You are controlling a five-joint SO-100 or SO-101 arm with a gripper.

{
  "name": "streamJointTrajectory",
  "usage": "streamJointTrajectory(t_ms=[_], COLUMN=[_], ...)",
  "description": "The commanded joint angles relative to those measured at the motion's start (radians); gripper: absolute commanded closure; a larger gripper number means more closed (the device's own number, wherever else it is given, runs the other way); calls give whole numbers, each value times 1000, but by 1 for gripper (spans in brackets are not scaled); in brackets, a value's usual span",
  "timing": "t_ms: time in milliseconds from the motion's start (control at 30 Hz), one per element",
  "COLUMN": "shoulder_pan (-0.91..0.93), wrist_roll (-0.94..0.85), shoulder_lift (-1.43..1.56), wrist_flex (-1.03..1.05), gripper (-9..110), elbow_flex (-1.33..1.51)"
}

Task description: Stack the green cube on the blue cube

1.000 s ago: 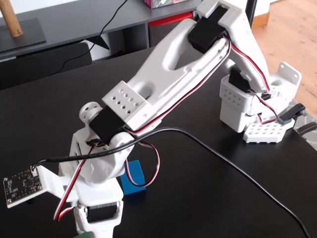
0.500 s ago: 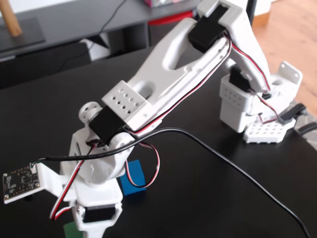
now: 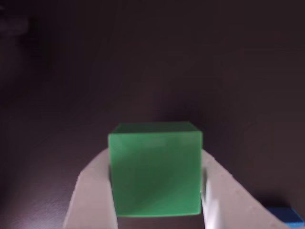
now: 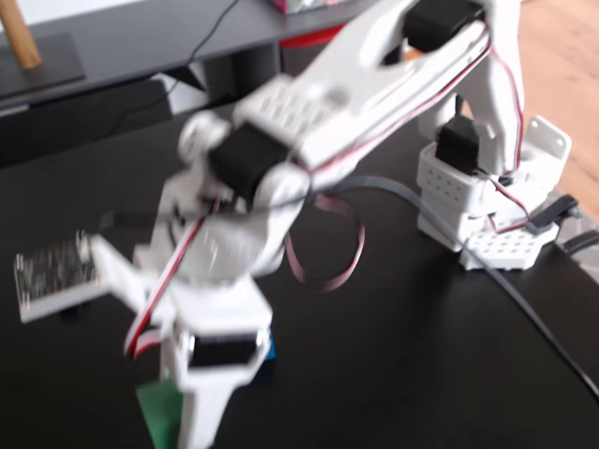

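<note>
From my remote station, the wrist view shows the gripper (image 3: 157, 200) closed to the width of the green cube (image 3: 155, 169), one white finger (image 3: 93, 195) against the cube's left face and the other against its right face. The cube sits squarely between them, its front face toward the camera and a thin strip of its top face visible. I judge the cube to be gripped; I cannot tell from this view whether its underside touches the black table (image 3: 152, 62).

The blue cube (image 3: 285, 217) appears only as a corner at the lower right edge of the wrist view, beside the right finger and apart from the green cube.

In the fixed view the white arm (image 4: 309, 122) is blurred. The green cube (image 4: 159, 410) shows at the bottom edge, to the left of the gripper (image 4: 192, 426) body, which hides most of the claw. A sliver of the blue cube (image 4: 270, 350) shows just behind the gripper's motor housing, up and to the right of the green cube. The two cubes are near each other but not stacked.

A small circuit board (image 4: 51, 273) projects from the wrist at the left; its markings are too blurred to read. I see no containers and no legible writing.
</note>
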Motion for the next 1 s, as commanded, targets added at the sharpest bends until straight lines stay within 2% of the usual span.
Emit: streamJointTrajectory(t_ms=[0,367,567,967], shoulder_pan=[26,221,295,293], wrist_roll=[-55,-218,-259,-232], shoulder_lift=[288,522,534,541], wrist_flex=[34,110,107,-61], gripper=[100,100,100,100], elbow_flex=[48,270,353,584])
